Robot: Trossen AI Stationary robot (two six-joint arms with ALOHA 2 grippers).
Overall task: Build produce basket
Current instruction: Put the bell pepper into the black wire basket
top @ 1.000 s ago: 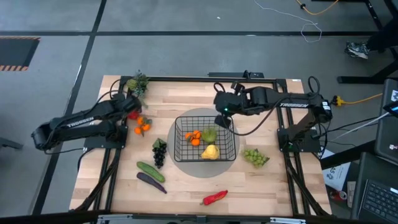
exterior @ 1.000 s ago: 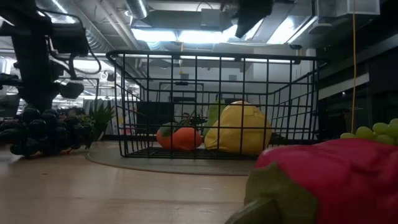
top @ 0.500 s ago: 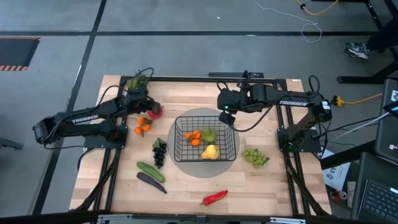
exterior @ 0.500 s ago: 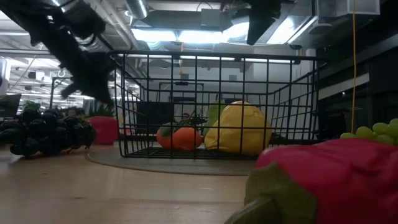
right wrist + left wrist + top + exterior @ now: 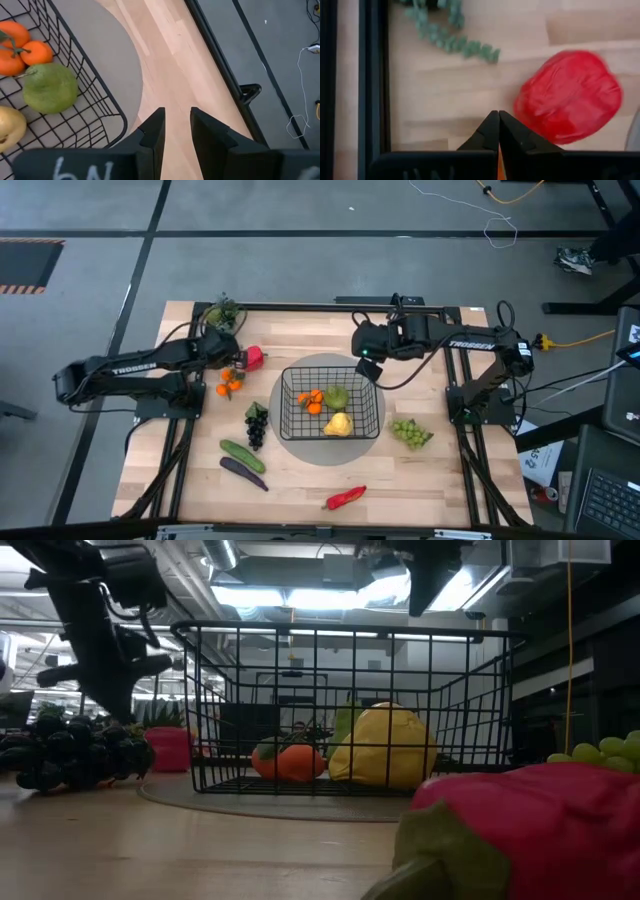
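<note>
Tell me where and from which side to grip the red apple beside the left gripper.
Grip the red apple across its rounded middle, coming straight down. It lies free on the table, just off the basket, and it looks round, so side pads could seat evenly. The shut left gripper must open first.

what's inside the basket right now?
The basket holds oranges, a green pear and a yellow lemon. In the low view the lemon covers most of the pear. Whether anything smaller lies beneath them cannot be seen.
</note>
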